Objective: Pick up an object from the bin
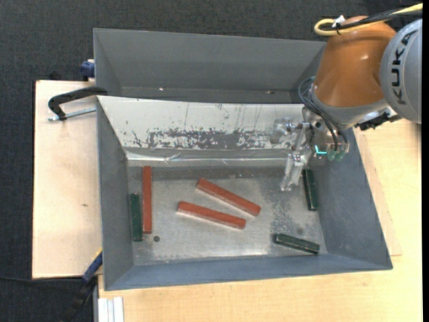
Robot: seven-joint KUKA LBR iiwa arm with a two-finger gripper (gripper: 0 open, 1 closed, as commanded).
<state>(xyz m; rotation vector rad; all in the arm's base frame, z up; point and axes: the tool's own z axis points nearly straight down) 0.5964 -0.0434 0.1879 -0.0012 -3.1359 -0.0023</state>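
Six bars, am I counting right?

— Yes. There are three brick-red and three dark green in the grey bin (201, 59), all flat, straight-edged sticks with a matte face (wood or plastic, I can't say which).

Which one matters?

— I'd judge the dark green bar (310, 190) at the foot of the right wall. The gripper (292, 178) hangs just beside its far end, on the side toward the bin's middle. That bar's long axis runs nearly back to front, almost parallel to the wall.

Is the gripper open or closed?

— I cannot tell, nor whether it has hold of anything.

And the others?

— Two red bars (228, 197) lie slantwise mid-floor, near the gripper's left. Another green bar (296, 243) lies toward the front right corner. A red and green pair (141, 206) lies side by side, along the left wall.

What does the move turn on?

— Probably on shifting toward the wall and closing across the bar's narrow width.
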